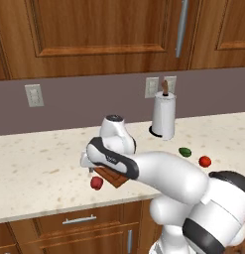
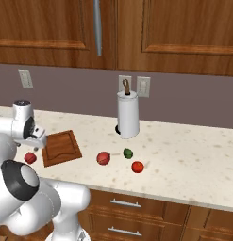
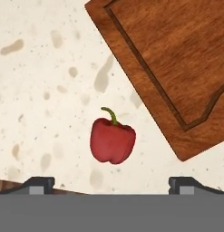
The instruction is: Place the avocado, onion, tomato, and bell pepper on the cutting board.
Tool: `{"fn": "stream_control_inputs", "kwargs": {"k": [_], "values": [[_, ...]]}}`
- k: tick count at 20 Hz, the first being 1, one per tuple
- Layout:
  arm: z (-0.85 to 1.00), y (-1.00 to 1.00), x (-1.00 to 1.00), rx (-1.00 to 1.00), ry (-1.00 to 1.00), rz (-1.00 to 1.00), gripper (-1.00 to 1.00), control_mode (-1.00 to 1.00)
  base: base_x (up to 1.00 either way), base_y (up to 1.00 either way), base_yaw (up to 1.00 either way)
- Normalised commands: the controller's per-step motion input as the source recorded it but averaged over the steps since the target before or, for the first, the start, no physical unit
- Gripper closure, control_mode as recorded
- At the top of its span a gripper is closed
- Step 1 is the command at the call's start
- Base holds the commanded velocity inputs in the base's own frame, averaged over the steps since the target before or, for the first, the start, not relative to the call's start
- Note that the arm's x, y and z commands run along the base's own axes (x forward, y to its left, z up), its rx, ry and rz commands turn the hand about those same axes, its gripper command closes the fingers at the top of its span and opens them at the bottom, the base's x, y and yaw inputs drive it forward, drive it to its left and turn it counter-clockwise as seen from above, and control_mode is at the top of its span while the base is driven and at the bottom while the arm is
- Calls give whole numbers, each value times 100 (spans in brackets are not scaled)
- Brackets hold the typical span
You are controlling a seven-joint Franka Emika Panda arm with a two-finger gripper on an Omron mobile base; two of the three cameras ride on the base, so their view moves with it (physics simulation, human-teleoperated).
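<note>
Hand view first, reading from its left: pale speckled stone counter [image 3: 36,90], then the dull crimson bell pepper with its curled green stem [image 3: 112,141], lying on the bare counter just beside the near corner of the square reddish-brown wooden cutting board with a rim groove [image 3: 177,59]. My gripper [image 3: 111,183] hangs above with its two dark fingertips [image 3: 38,183] spread wide, one at each lower corner, nothing between them. The pepper sits between the two tips but a little ahead of them along the line of sight, and apart from both. I judge the jaws stand this wide so they can drop around the pepper's broad shoulders.

Right base view, left to right: the pepper by the board's left corner under my hand, the board with nothing on it, then the larger pinkish-red round onion [image 2: 103,158], the small dark green oval avocado [image 2: 128,153] and the bright orange-red glossy tomato [image 2: 137,166], loosely grouped on the counter, well apart from the board. A white paper towel roll on an upright holder [image 2: 128,115] stands behind them near the wall.

By my reckoning no item is placed yet; the pepper, nearest the board, is the sensible first pick. Being rounded, it could slip sideways if I close off-centre.
</note>
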Motion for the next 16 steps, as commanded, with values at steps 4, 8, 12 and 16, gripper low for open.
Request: {"fn": "stream_control_inputs", "kwargs": {"k": [4,8,12,16], "values": [[-21,3,18,0,4,0,-100,-100,0,0,0],[-22,3,15,0,4,0,-100,-100,0,0,0],[-25,8,15,0,5,0,-100,-100,0,0,0],[-24,11,16,0,6,0,-100,-100,0,0,0]]}}
